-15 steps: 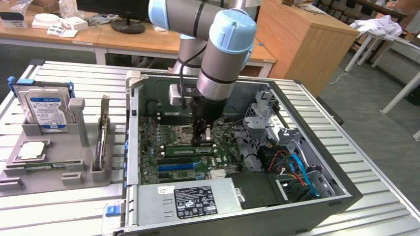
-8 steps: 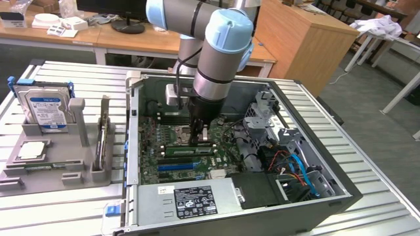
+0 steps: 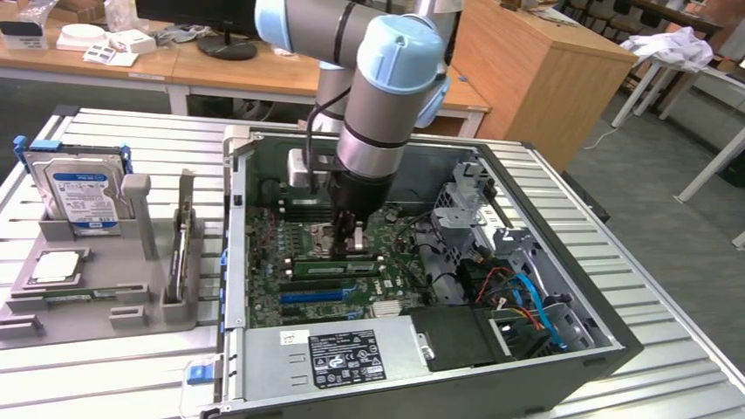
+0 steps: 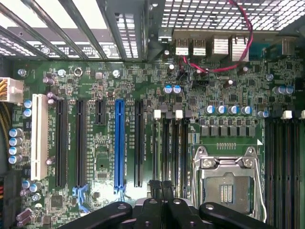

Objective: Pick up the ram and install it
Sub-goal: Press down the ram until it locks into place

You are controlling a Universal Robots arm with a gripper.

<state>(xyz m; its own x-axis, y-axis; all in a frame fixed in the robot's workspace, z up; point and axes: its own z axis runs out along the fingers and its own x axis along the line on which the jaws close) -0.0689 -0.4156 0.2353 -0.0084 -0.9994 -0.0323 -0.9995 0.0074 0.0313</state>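
Tool point(image 3: 352, 234) down inside computer case point(image 3: 559, 349), fingers pressed together over memory slots point(image 4: 169, 148); ram point(image 3: 334, 269) light, stiff, fragile, so grip by long edges.

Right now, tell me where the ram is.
In the exterior view, the ram sits inside the open computer case, at the tip of the gripper, between the CPU socket and the blue slot.

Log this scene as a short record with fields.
gripper: inside the open computer case, low over the motherboard
ram: green stick lying along the memory slots, next to the gripper; seating unclear
CPU socket: beside the memory slots
hard drive: upright in the grey holder, exterior view's left
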